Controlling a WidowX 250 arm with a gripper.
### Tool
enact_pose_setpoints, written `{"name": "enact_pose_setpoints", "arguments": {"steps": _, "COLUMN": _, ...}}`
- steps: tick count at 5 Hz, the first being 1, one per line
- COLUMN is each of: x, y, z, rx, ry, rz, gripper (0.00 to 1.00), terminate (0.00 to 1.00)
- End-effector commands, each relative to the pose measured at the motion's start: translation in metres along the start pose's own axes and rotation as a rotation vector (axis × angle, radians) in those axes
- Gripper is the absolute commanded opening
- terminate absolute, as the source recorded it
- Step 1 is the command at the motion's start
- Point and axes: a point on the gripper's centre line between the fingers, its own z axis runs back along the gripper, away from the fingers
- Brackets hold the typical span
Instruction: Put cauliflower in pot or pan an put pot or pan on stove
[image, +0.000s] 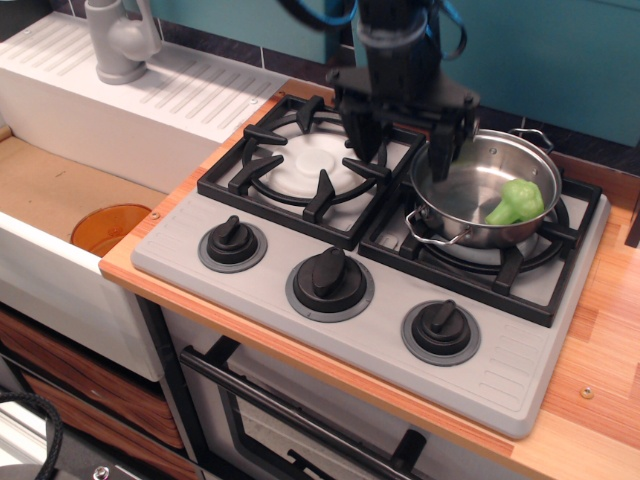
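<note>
The lime-green cauliflower (517, 201) lies inside the shiny steel pot (470, 195), against its right wall. The pot sits on the right burner grate of the light grey stove (380, 320). My black gripper (402, 150) hangs open over the pot's left rim. One finger (360, 135) is over the left burner's edge and the other finger (442, 150) is just inside the pot's left side. It holds nothing.
The left burner grate (310, 165) is bare. Three black knobs (330, 275) line the stove front. A white sink unit with a grey tap (120, 40) stands at the far left, with an orange disc (110, 228) in the basin. Wooden counter (600, 390) runs along the right.
</note>
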Motion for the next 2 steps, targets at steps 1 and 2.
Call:
{"name": "enact_pose_setpoints", "arguments": {"steps": 1, "x": 0.0078, "y": -0.0135, "z": -0.0015, "rx": -0.028, "ry": -0.120, "rz": 0.001, "gripper": 1.00, "terminate": 0.00}}
{"name": "enact_pose_setpoints", "arguments": {"steps": 2, "x": 0.0042, "y": -0.0218, "z": -0.0077, "rx": -0.034, "ry": -0.127, "rz": 0.016, "gripper": 1.00, "terminate": 0.00}}
